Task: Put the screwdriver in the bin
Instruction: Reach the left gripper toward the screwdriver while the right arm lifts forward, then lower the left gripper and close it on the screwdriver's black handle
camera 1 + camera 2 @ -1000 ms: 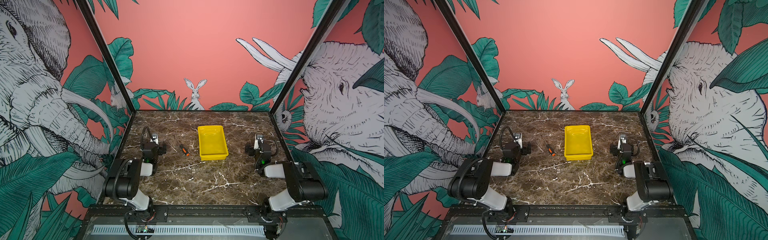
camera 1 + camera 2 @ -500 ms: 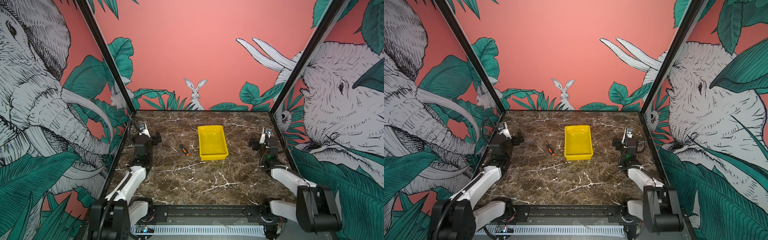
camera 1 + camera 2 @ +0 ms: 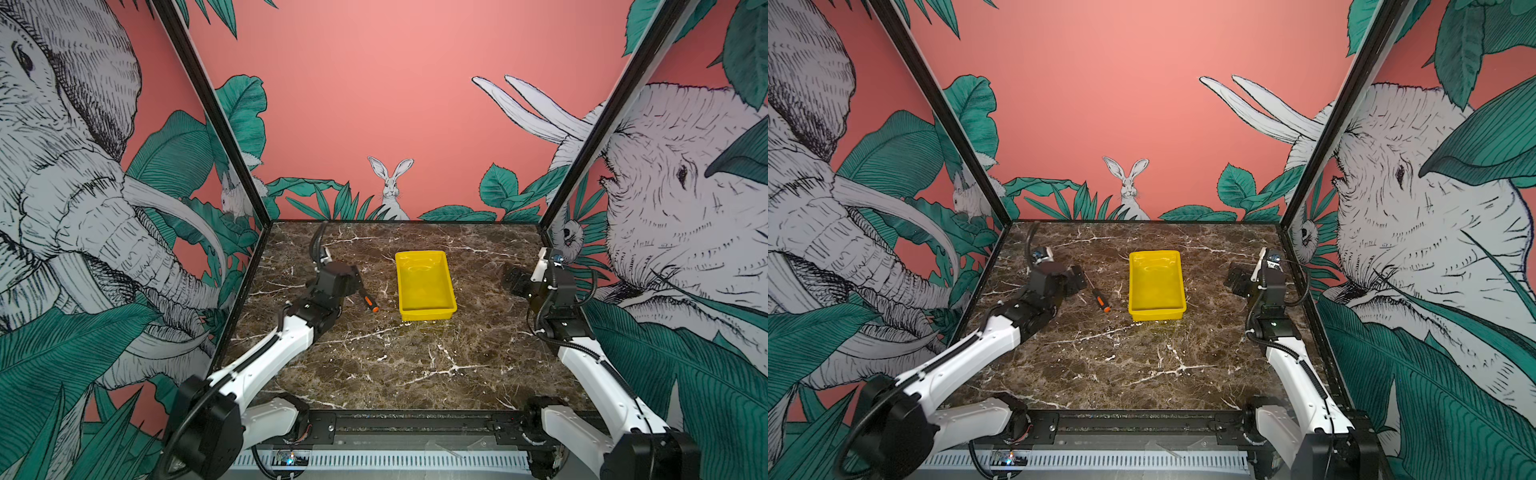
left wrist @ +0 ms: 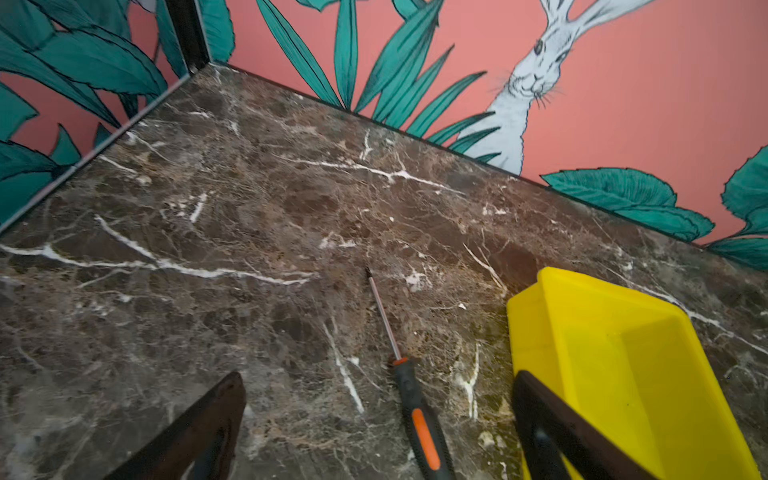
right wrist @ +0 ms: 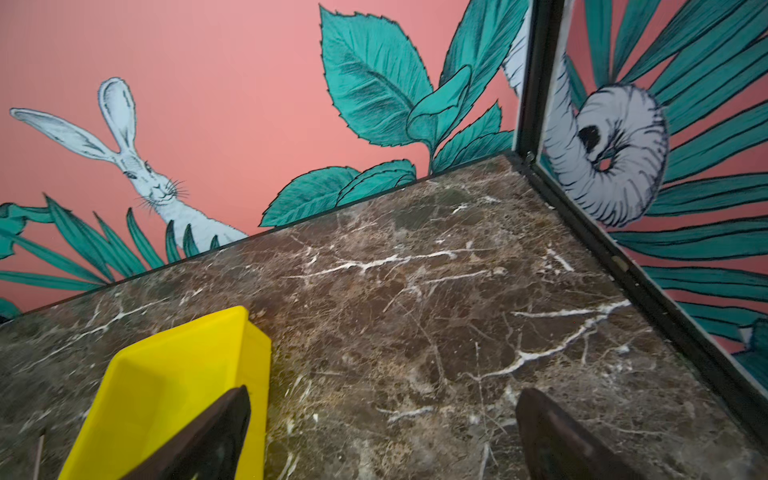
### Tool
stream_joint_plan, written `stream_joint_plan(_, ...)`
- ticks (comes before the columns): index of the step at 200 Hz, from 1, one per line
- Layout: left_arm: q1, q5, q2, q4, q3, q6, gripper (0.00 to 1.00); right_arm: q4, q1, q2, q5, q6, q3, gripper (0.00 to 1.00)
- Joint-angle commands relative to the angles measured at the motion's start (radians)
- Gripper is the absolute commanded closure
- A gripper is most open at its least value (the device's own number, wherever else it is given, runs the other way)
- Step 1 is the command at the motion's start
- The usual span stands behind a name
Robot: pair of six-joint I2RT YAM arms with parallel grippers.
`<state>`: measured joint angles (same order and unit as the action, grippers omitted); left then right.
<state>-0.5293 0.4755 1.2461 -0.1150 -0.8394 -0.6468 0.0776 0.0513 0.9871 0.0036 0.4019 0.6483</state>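
Note:
The screwdriver [image 3: 369,303] [image 3: 1101,301] lies flat on the marble table just left of the bin, orange end cap toward the front. In the left wrist view its black and orange handle [image 4: 419,415] runs between the fingers, nearer the one on the bin's side. My left gripper [image 3: 354,279] [image 3: 1076,279] [image 4: 378,378] is open and still raised, to the left of the handle, with nothing held. The yellow bin [image 3: 428,319] [image 3: 1157,314] [image 4: 536,332] [image 5: 257,349] stands empty mid-table. At the bin's right my right gripper [image 3: 512,280] [image 3: 1236,280] [image 5: 383,390] is open and empty.
Printed walls close in the marble table [image 3: 415,365] at the back and both sides, with black frame posts in the far corners. The right arm stands close to the right wall. A black rail [image 3: 415,424] runs along the front edge.
My left arm has stretched out and swung right from the left wall, bringing its open gripper toward the screwdriver. The right gripper has moved up and away from the bin. Screwdriver and bin have not moved.

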Motion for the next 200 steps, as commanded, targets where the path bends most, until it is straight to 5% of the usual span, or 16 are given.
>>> stream_joint_plan(1,-0.019,-0.028,0.122,-0.051,-0.031,-0.135,0.0,-0.042,-0.002,0.015,-0.1,0.053,0.002,0.01)
stream_joint_plan(65,-0.023,-0.111,0.376,-0.07,-0.154,-0.194,0.07,-0.046,-0.002,0.064,-0.186,0.048,0.0,0.0)
stream_joint_plan(101,-0.022,-0.14,0.431,-0.05,-0.152,-0.249,0.16,0.119,0.006,0.123,-0.355,0.066,-0.022,0.01)
stream_joint_plan(135,-0.022,-0.174,0.464,-0.029,-0.135,-0.323,0.21,0.141,0.077,0.153,-0.289,0.034,-0.022,0.0)
stream_joint_plan(200,-0.022,-0.129,0.487,-0.07,-0.141,-0.376,0.34,0.213,0.081,0.229,-0.359,0.06,-0.036,0.0)
